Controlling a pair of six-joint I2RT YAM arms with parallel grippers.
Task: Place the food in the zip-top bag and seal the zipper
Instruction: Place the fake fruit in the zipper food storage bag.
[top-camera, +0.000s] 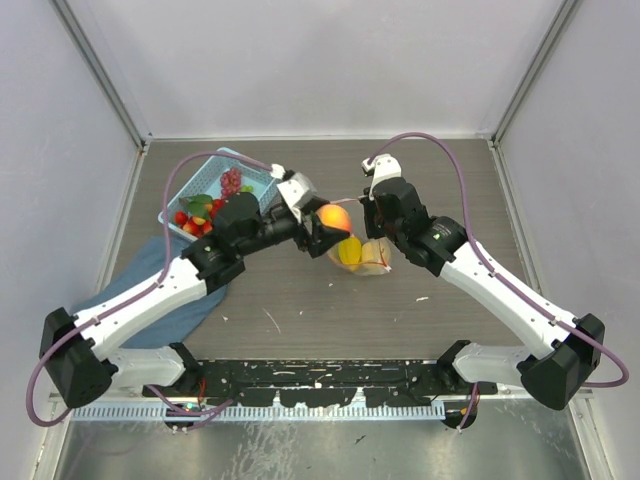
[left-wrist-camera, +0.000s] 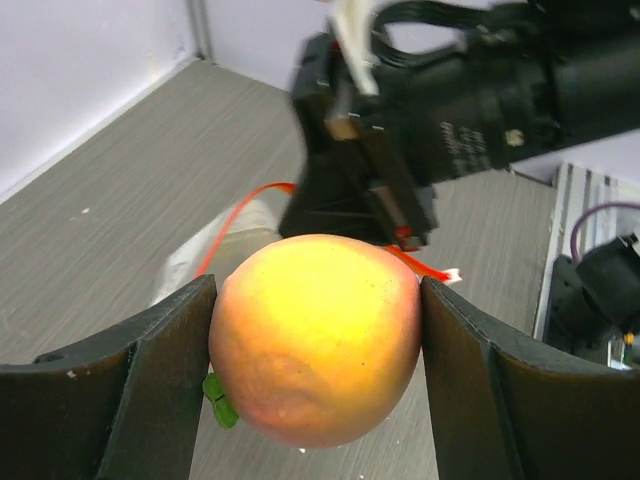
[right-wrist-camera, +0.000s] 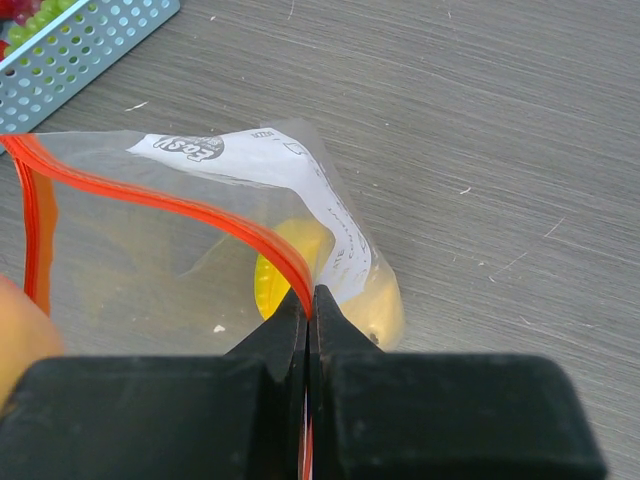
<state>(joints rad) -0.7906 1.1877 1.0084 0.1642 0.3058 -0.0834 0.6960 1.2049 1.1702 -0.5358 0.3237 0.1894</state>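
Observation:
My left gripper (top-camera: 328, 224) is shut on the orange-pink peach (top-camera: 335, 216), held in the air beside the open mouth of the zip-top bag (top-camera: 372, 256). In the left wrist view the peach (left-wrist-camera: 315, 335) fills the gap between both fingers (left-wrist-camera: 175, 365). My right gripper (right-wrist-camera: 310, 300) is shut on the red-orange zipper (right-wrist-camera: 200, 212) and holds the bag's mouth up and open. A yellow fruit (right-wrist-camera: 285, 262) lies inside the clear bag (right-wrist-camera: 140, 270). Purple grapes (top-camera: 231, 181) and red berries (top-camera: 190, 222) lie in the basket.
The light blue basket (top-camera: 258, 172) stands at the back left, behind my left arm; its perforated corner (right-wrist-camera: 70, 50) shows in the right wrist view. A blue cloth (top-camera: 170, 310) lies under the left arm. White walls enclose the grey table (top-camera: 330, 300).

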